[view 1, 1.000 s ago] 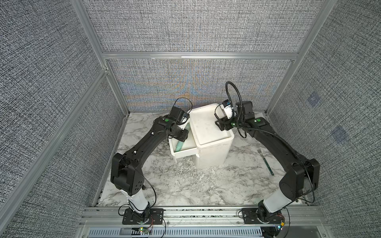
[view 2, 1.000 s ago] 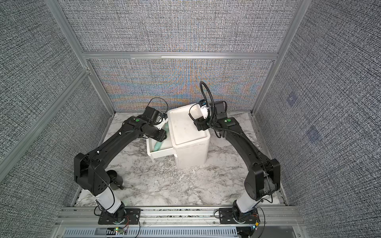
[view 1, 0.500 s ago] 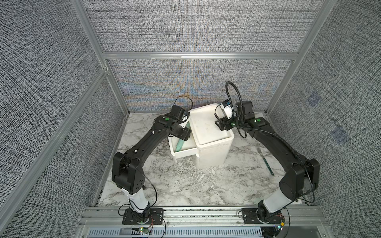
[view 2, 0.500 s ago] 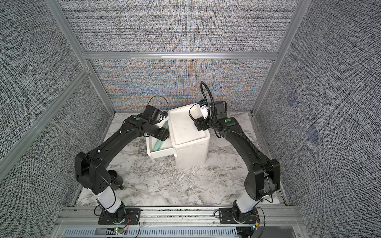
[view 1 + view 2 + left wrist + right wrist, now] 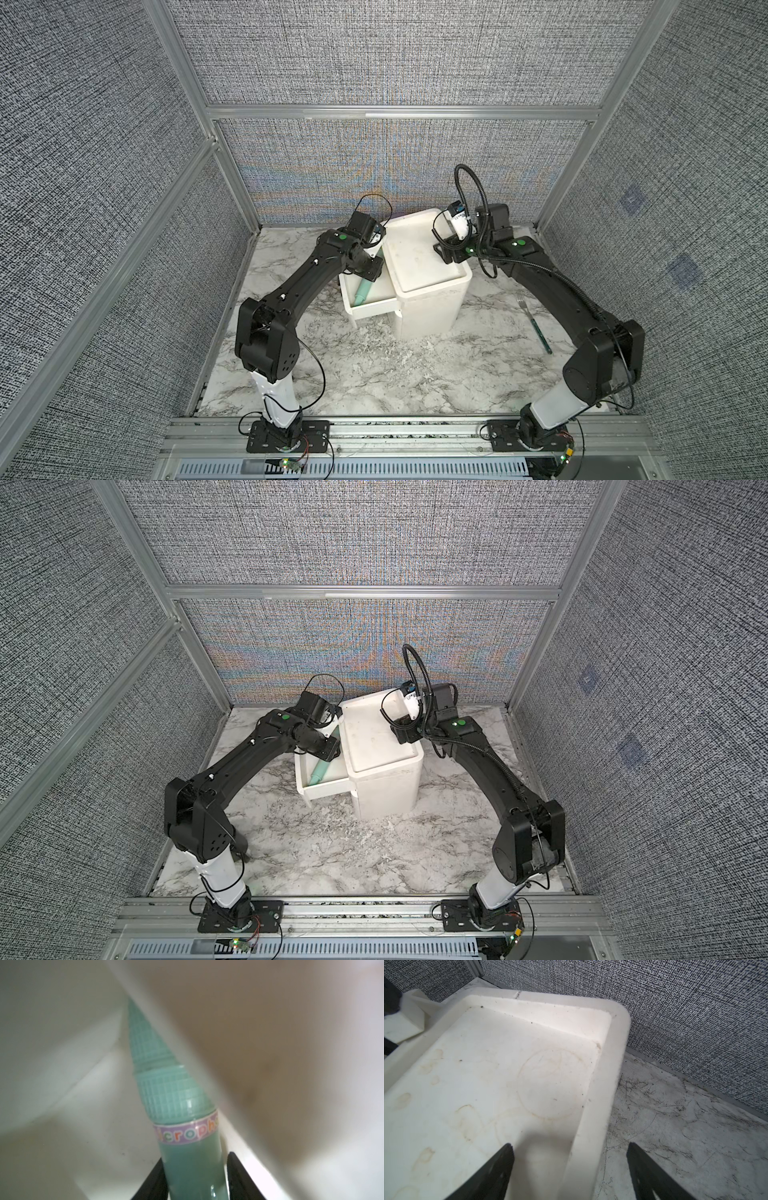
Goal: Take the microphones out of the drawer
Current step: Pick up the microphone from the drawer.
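A teal toy microphone (image 5: 363, 289) lies slanted in the pulled-out white drawer (image 5: 368, 309) on the left side of the white cabinet (image 5: 428, 307). In both top views my left gripper (image 5: 368, 272) reaches down into the drawer's back end over the handle. In the left wrist view the microphone (image 5: 172, 1093) points away from me along the drawer wall. Its purple lettered band shows, and my left gripper (image 5: 195, 1156) is shut on the handle. My right gripper (image 5: 569, 1144) stands open astride the right rim of the cabinet top (image 5: 600, 1105), holding nothing.
A green-handled fork (image 5: 536, 328) lies on the marble table to the right of the cabinet, close to my right arm. Grey fabric walls with metal posts close in the back and both sides. The cabinet's recessed top (image 5: 374, 737) carries only stains.
My left gripper shifted a little over the drawer, spread its fingers wider and then closed them on the microphone's handle. The right arm has not moved.
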Tool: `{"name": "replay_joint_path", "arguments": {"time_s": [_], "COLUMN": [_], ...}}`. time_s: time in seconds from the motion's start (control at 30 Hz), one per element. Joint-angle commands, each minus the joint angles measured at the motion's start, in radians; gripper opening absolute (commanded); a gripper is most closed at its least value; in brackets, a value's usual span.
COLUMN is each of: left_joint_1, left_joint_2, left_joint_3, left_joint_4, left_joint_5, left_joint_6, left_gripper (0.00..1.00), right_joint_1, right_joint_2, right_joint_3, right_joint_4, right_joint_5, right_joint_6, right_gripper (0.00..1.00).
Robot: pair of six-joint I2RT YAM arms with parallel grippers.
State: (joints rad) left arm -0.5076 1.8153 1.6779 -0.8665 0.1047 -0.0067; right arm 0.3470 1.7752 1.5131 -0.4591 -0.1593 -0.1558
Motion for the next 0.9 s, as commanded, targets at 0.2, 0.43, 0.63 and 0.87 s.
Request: {"name": "replay_joint_path", "arguments": {"time_s": [0.2, 0.43, 0.63, 0.87], "left_joint_1": [0.0, 0.001, 0.003, 0.011], "left_joint_2": [-0.037, -0.048, -0.006, 0.012], "left_joint_3": [0.003, 0.002, 0.049, 0.042], "left_joint_4": [-0.055, -0.098, -0.194, -0.19], "left_joint_5": [-0.017, -0.035, -0.136, -0.159], "left_joint_6": [0.011, -0.001, -0.09, -0.131], "left_gripper": [0.3, 0.25, 0.26, 0.25], "right_joint_1": [0.0, 0.0, 0.001, 0.001], "right_joint_2": [0.007, 0.006, 0.003, 0.0], "right_joint_3": [-0.001, -0.001, -0.002, -0.004], "right_joint_4": [-0.068, -0.068, -0.066, -0.068], "right_joint_5": [0.006, 0.006, 0.006, 0.007], "right_joint_6": [-0.025, -0.026, -0.026, -0.026], "right_gripper": [0.87, 0.87, 0.87, 0.87]}}
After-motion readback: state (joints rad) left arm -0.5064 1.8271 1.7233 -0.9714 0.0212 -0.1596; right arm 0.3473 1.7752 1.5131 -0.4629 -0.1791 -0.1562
